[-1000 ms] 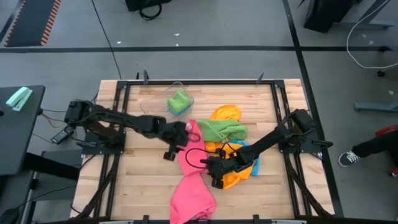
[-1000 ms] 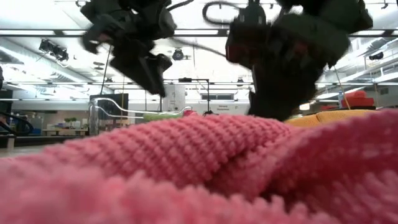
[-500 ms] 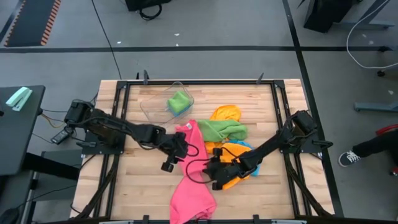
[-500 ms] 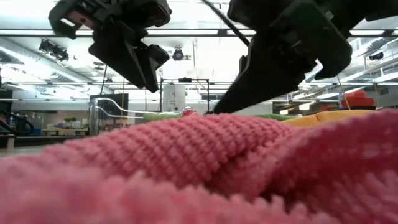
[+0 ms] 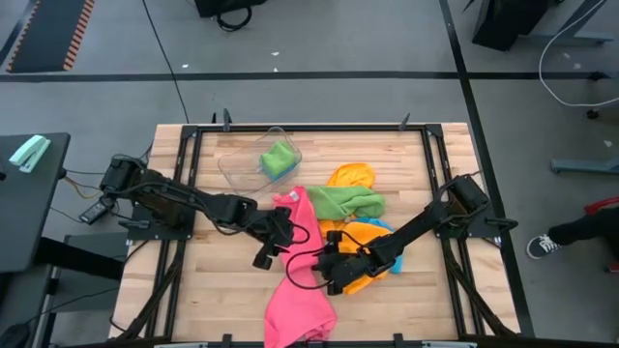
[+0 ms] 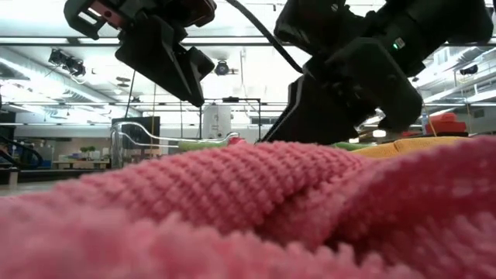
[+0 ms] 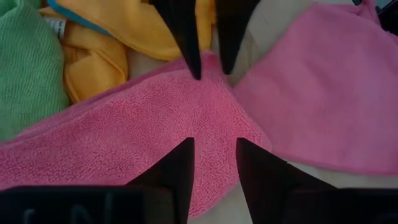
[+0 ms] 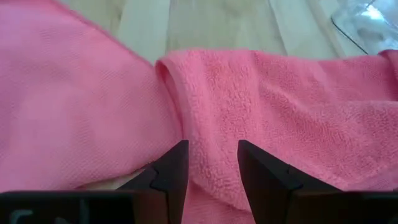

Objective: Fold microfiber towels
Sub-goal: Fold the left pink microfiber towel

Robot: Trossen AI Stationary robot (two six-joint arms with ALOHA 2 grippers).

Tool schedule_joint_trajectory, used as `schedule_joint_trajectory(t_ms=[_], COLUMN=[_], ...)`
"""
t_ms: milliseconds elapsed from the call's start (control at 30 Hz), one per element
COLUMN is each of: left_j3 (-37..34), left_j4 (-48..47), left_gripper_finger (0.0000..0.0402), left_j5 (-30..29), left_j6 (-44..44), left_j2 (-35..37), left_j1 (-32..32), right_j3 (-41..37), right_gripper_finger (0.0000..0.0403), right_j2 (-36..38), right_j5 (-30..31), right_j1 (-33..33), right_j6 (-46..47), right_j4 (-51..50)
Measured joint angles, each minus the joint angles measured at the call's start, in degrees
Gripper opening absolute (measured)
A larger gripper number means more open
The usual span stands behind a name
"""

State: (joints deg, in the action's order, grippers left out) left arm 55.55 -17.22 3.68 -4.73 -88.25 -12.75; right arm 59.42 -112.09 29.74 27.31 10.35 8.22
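Both arms are over the pink towel, which lies long and rumpled from mid-table toward the near edge, pinched narrow at its middle.

Left gripper sits at the towel's left edge near the waist. In its wrist view the fingers stand a narrow gap apart well above the pile, nothing between them: not gripping.

Right gripper sits at the towel's right side, reaching across the orange towel. Its wrist view shows the fingers likewise part-open, straddling a raised fold edge of pink, no cloth caught yet.

Other cloths: green towel and a second orange one just behind the work area, touching the pink. A strip of blue peeks from under the orange pile. One more green cloth sits in the clear tub at the back left.

Step, as I judge it: lining up for a two-point pick on the pink towel.

Risks:
- narrow jaws may skate over the plush pile and close on nothing
- the right gripper may take a doubled fold rather than one layer, so the towel won't spread flat
- the two grippers face each other closely at the waist; collision possible
- a lift could drag the touching green or orange cloth along
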Motion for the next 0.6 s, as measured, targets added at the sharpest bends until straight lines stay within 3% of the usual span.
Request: schedule_joint_trajectory(t_ms=[333, 600], left_j3=[0.00, 0.00], left_j4=[0.21, 0.12], left_gripper_finger=[0.0123, 0.0118], left_j5=[0.03, 0.03], left_j6=[-0.17, -0.22], left_j2=[0.00, 0.00], left_j1=[0.00, 0.04], right_j3=[0.05, 0.07], right_gripper_finger=[0.0139, 0.0051], right_j2=[-2.18, -2.18], right_j5=[0.77, 0.83], right_j1=[-0.28, -0.97], right_j6=[1.10, 2.37], right_j4=[0.32, -0.23])
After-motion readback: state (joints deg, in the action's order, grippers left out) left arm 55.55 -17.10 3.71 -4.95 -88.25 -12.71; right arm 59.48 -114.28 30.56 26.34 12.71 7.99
